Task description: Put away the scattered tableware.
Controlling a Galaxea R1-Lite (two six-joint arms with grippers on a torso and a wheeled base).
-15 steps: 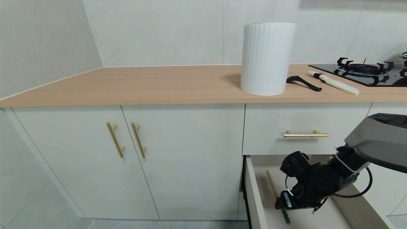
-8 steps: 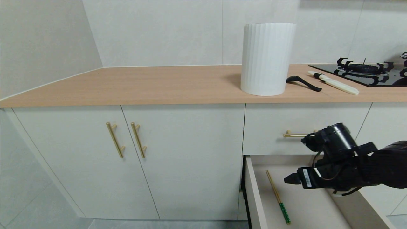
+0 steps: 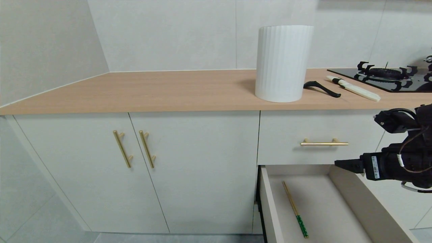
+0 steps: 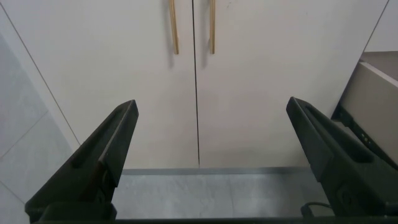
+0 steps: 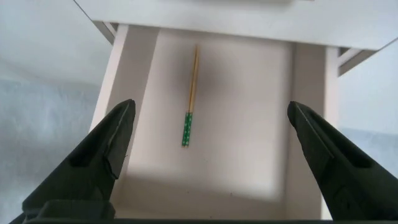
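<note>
- Right fingers (image 5: 106,149) are released and hold nothing, hovering above the open drawer (image 3: 270,206), over its right wall.
- The chopsticks (image 5: 191,93) lie well below them, on the drawer floor near its left wall.
- Left fingers (image 4: 102,155) are released, facing the cabinet doors (image 4: 249,74).

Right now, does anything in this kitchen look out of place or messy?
A little. A white knife and a black-handled utensil lie loose on the counter beside the tall white container. Below, the lower drawer stands open, with chopsticks lying slantwise inside. Nothing looks spilled or broken.
</note>
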